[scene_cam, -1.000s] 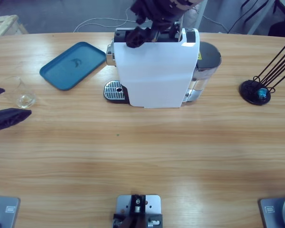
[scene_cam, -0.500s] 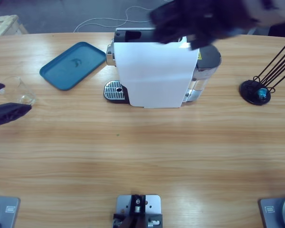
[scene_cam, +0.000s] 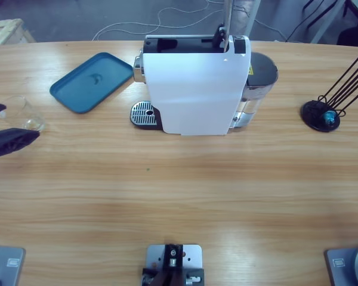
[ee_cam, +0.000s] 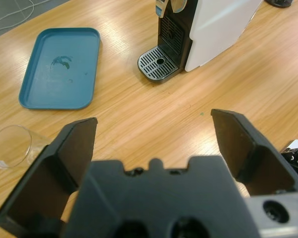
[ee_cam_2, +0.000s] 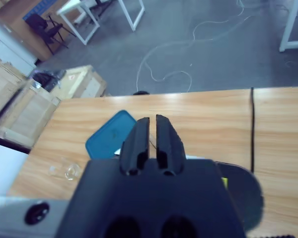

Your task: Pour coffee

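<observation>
A clear glass (scene_cam: 25,116) stands upright at the table's left edge, and I see no coffee in it; the coffee is out of view. My left gripper (scene_cam: 19,123) comes in from the left edge, open. The glass (ee_cam: 10,146) shows beside and below its left jaw, not held. My left gripper (ee_cam: 156,124) faces the white coffee machine (ee_cam: 208,29) and its drip grille (ee_cam: 159,62). My right gripper (ee_cam_2: 149,134) is shut on nothing, high above the table, and out of the high view.
The white coffee machine (scene_cam: 194,89) stands at back centre with its thin lever (scene_cam: 224,27) up and a water tank (scene_cam: 259,74) on its right. A blue tray (scene_cam: 92,81) lies to its left. A black capsule stand (scene_cam: 322,114) holds a blue capsule at far right.
The arm that was at the top of the machine swept right and left the high view. The left gripper and the glass have stayed put.
</observation>
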Robot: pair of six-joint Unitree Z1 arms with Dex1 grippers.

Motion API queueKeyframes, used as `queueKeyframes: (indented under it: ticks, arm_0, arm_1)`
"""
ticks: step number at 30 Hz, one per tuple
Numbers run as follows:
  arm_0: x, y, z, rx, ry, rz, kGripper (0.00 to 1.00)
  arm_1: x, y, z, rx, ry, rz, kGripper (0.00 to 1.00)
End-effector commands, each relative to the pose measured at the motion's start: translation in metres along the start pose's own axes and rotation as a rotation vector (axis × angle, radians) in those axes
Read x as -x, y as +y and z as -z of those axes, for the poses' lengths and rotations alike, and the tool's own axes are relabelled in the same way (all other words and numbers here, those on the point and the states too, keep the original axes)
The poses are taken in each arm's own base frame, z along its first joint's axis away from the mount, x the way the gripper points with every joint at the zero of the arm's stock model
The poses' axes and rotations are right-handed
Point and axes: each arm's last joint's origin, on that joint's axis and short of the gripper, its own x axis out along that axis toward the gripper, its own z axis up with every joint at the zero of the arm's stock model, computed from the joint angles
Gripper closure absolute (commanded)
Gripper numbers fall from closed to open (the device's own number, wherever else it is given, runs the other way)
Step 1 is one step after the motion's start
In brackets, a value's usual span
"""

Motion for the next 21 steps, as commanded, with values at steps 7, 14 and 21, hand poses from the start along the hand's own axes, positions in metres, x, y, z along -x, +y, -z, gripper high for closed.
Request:
queueKeyframes:
  ticks: [7,14,21]
  arm_0:
    - [-0.009,-0.001,0.004,-0.006,0.036,-0.016,0.009]
    - [-0.006,-0.001,0.004,-0.005,0.027,-0.014,0.009]
    - [-0.005,-0.001,0.0,-0.005,0.02,-0.011,0.009]
  arm_1:
    - [-0.046,0.025,0.031,0.008,0.073,-0.095,1.0]
    - [-0.068,0.047,0.079,0.045,0.17,-0.129,1.0]
    - [-0.091,0.047,0.11,0.056,0.22,-0.161,1.0]
